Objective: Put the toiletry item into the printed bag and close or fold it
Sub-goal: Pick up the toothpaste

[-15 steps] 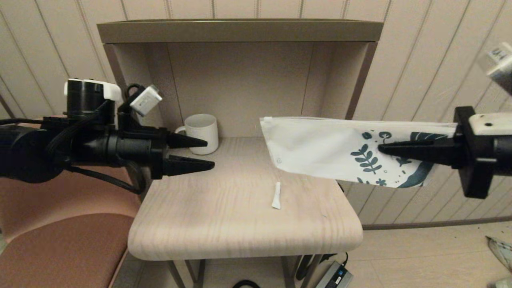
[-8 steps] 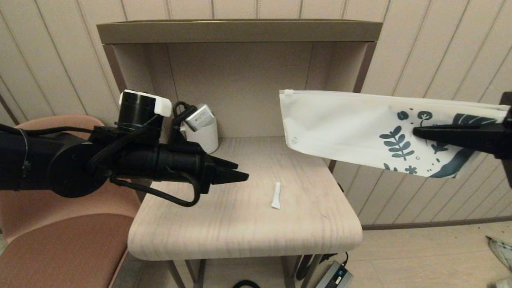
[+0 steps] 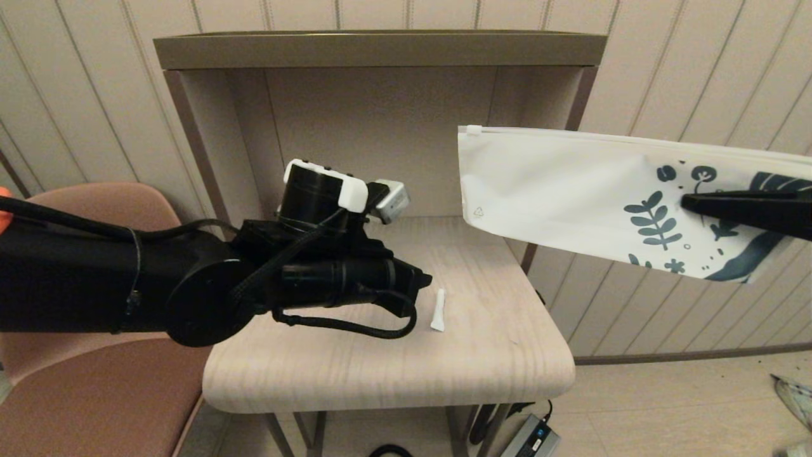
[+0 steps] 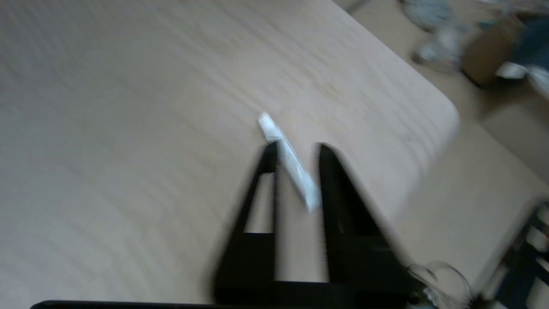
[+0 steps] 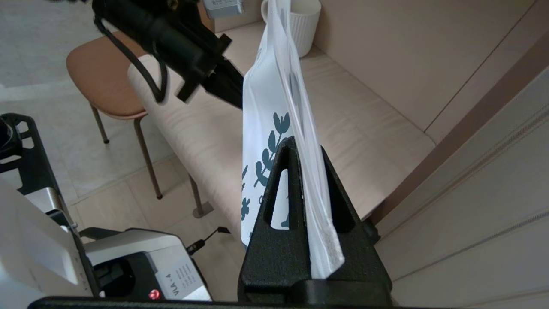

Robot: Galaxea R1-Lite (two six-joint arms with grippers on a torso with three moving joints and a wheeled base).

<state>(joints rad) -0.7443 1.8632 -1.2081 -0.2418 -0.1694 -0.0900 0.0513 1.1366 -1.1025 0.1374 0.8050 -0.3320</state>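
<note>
The toiletry item (image 3: 438,310), a slim white tube, lies flat on the pale wooden table (image 3: 495,355). My left gripper (image 3: 421,280) has come down just left of it. In the left wrist view the left gripper (image 4: 297,148) is open, and the tube (image 4: 291,165) lies slantwise between the two fingers, still resting on the wood. The printed bag (image 3: 571,184) hangs in the air above the table's right side, zip edge up. My right gripper (image 3: 688,203) is shut on its leaf-printed end. In the right wrist view the bag (image 5: 266,107) is pinched in the right gripper (image 5: 300,143).
A ribbed white mug (image 5: 300,21) stands at the back of the table, hidden behind my left arm in the head view. A shelf hood (image 3: 380,51) spans above. A brown chair (image 3: 95,393) stands left of the table. A power adapter (image 3: 530,438) lies on the floor below.
My left arm has swung right and down from beside the mug to the tube. My right gripper has carried the bag up and to the right.
</note>
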